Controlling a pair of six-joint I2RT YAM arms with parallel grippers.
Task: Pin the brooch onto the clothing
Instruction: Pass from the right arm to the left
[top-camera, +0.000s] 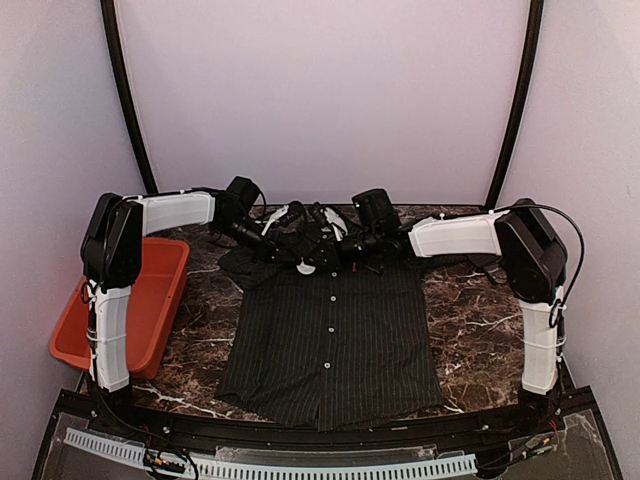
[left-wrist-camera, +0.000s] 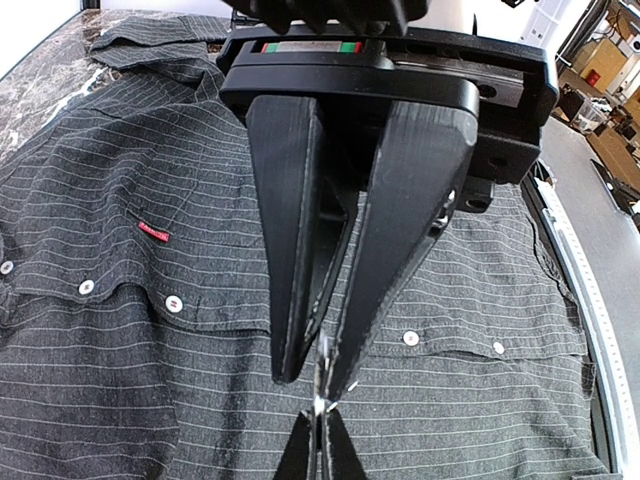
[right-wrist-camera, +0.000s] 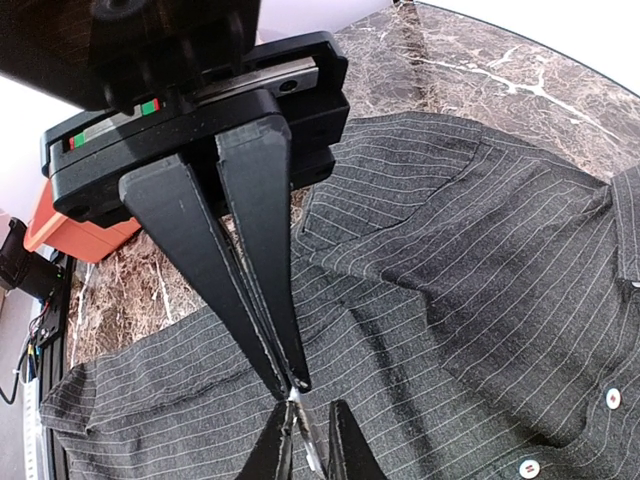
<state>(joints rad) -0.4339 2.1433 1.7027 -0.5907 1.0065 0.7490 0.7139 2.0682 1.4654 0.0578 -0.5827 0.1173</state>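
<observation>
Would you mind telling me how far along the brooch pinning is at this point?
Done: the clothing lies flat, buttoned, on the table. In hand: the left gripper and right gripper meet tip to tip over its upper part, the left one shut on and the right one slightly open around a thin silvery piece, apparently the brooch. Left: nothing looks pinned to the fabric yet.

Red bin (top-camera: 152, 298) was set at left edge of dark veined marble table (top-camera: 200, 335) | pale backdrop (top-camera: 320, 90) was flanked by black poles (top-camera: 125, 95)
</observation>
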